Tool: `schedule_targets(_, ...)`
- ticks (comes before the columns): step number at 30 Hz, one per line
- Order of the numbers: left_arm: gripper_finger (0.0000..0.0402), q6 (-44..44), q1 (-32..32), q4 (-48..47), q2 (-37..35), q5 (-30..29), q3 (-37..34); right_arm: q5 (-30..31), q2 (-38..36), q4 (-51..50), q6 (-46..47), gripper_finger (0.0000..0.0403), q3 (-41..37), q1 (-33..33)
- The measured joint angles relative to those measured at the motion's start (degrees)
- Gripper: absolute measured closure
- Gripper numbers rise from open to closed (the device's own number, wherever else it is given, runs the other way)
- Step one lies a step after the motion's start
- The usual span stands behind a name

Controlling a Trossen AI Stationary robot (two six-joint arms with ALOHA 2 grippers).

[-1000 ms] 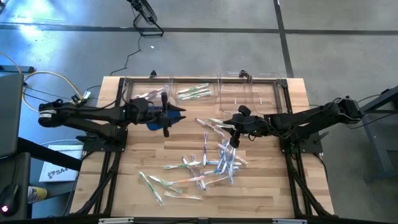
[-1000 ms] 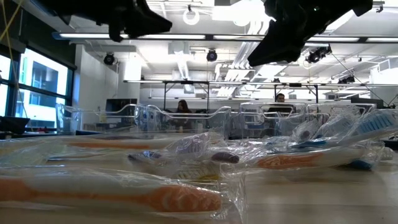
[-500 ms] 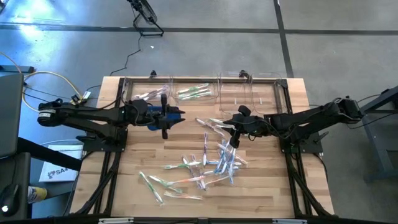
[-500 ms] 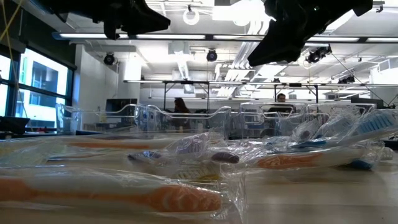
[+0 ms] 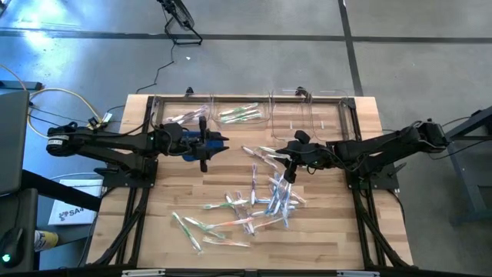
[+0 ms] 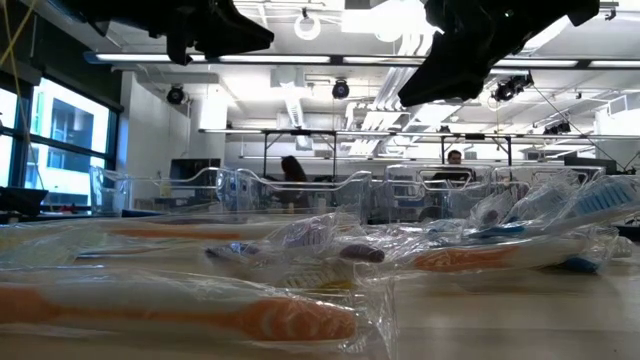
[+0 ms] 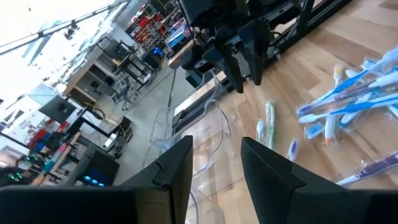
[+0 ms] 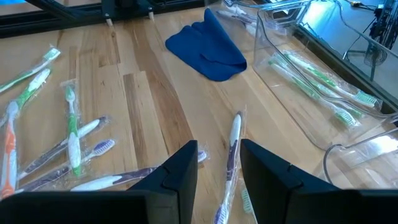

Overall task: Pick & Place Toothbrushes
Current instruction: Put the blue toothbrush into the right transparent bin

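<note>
1. Table (image 5: 323, 231): nothing on it has shifted over the last second. The loose toothbrushes (image 5: 265, 196) lie scattered from the centre toward the near edge, same spread as before.
2. Left arm: the only change. It has crept slightly toward the far-left corner and now sits steady. Left gripper (image 7: 216, 146) hangs above the table beside the cloth (image 5: 217, 141), near the bins (image 5: 269, 104). Its fingers are spread with nothing between them.
3. Right arm: has not budged. Right gripper (image 8: 219, 152) hovers above the far end of the pile with its fingers apart, empty. A purple brush (image 8: 233, 146) lies on the wood just ahead of it.
4. Bins along the far edge: contents unchanged. Green brushes (image 5: 240, 114) are in one and pinkish ones (image 5: 184, 118) in the bin nearer the far-left corner. The bins toward the far-right corner look empty.
5. Background: a person (image 6: 293, 168) far behind the table has moved a little. No bearing on the work.
6. Meaning for the task: my read is a pause between picks. Neither claw carries a brush and most brushes are unsorted, so it is early going.
7. Writing: a white box (image 5: 65, 211) on the floor off the table's left edge shows letters starting "SA"; the rest is unreadable. No legible print on the brush wrappers.
</note>
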Motion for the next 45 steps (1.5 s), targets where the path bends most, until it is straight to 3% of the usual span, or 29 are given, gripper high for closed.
schedule_targets(14, 0.027, 0.8, 0.0, 0.0, 0.0, -0.5, 0.0, -0.7, 0.0, 0.9, -0.3, 0.0289, 0.0, 0.0)
schedule_targets(22, 0.027, 0.2, 0.0, -2.0, 0.0, -0.3, 0.0, -16.0, 0.0, 0.8, -0.4, 0.0289, 0.0, 0.0)
schedule_targets(26, 0.027, 0.3, 0.0, -3.9, 0.0, 0.6, 0.1, -19.8, 0.0, -1.2, 0.1, 0.0289, 0.0, 0.0)
schedule_targets(41, 0.027, 0.3, 0.0, -6.5, 0.0, 2.7, 0.1, -17.4, 0.0, -16.0, 17.6, 0.0289, 0.0, 0.0)
schedule_targets(45, 0.027, 0.3, 0.0, -6.5, 0.0, 2.7, 0.1, -17.5, 0.0, -16.5, 16.9, 0.0289, 0.0, 0.0)
